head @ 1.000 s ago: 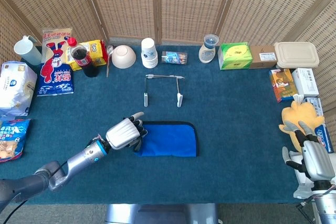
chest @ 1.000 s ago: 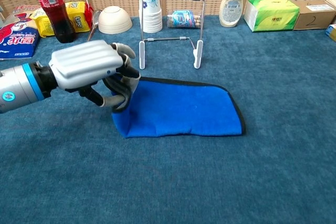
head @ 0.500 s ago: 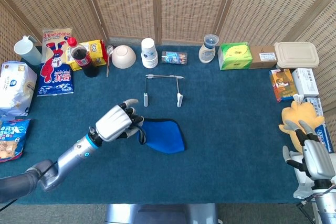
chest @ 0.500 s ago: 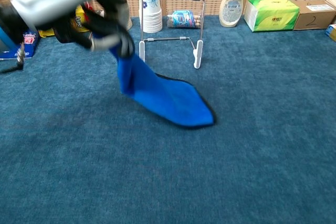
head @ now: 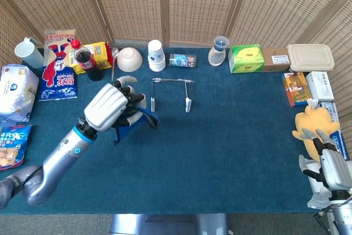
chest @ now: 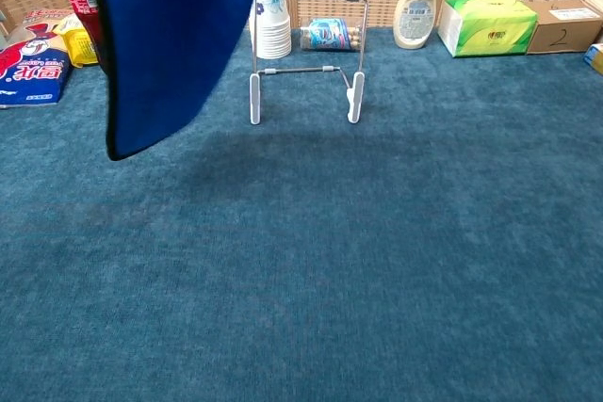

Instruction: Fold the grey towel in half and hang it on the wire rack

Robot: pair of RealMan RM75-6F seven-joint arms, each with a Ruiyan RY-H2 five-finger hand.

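Observation:
The towel [chest: 170, 40] is blue, folded, and hangs clear of the table in the chest view, at the upper left. My left hand [head: 113, 108] grips its top edge, raised above the table just left of the wire rack [head: 170, 93]; in the head view only a bit of the towel [head: 125, 129] shows under the hand. In the chest view the wire rack [chest: 306, 49] stands upright and bare, right of the hanging towel; the hand itself is above that frame. My right hand [head: 329, 160] rests at the table's right edge, holding nothing, fingers apart.
Along the back edge stand a cola bottle [head: 83, 59], a white bowl [head: 128, 59], stacked paper cups [head: 156, 54], a white bottle [head: 218, 50], a green tissue box [head: 246, 58] and cartons. Snack bags [head: 59, 64] lie at the left. A yellow plush toy [head: 314, 125] sits at the right edge.
My left hand has lifted the towel off the table and carried it up and back toward the rack's left side. The right hand has stayed put.

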